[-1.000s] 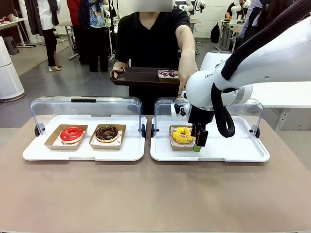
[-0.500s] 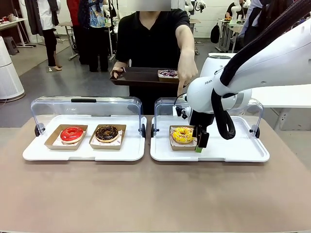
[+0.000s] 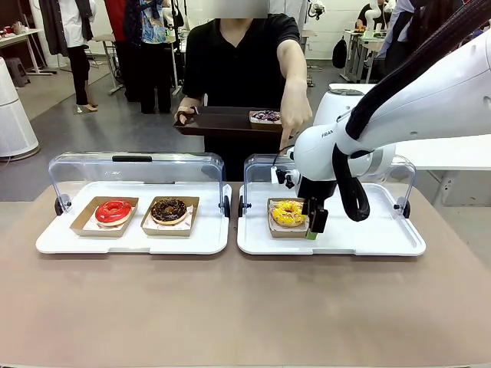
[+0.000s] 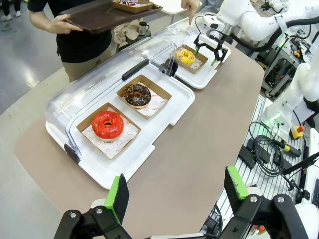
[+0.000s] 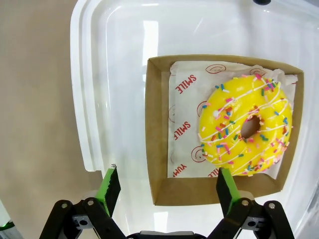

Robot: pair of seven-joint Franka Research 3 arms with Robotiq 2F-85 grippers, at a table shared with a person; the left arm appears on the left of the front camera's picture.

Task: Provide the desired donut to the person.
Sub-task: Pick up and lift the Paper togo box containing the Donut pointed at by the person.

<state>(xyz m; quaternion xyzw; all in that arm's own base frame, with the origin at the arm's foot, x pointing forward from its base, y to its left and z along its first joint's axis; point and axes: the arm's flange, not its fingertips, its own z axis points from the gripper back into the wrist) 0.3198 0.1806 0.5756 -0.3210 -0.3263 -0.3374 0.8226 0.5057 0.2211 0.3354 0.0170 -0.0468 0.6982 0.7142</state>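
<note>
Tabletop (image 3: 230, 307), brown, in a lab (image 3: 92, 146), front view: two white trays (image 3: 130, 244) carry three donuts — red donut (image 3: 113, 211), chocolate donut (image 3: 169, 210), yellow donut (image 3: 288, 212) — the person (image 3: 238, 61) pointing at the last. Left wrist view: left gripper (image 4: 175, 180) gapes empty. Right wrist view: right gripper (image 5: 168, 174) spread wide over that donut's box (image 5: 159, 124).

Bright even light, sharp focus, glare on tray (image 5: 150, 35)
</note>
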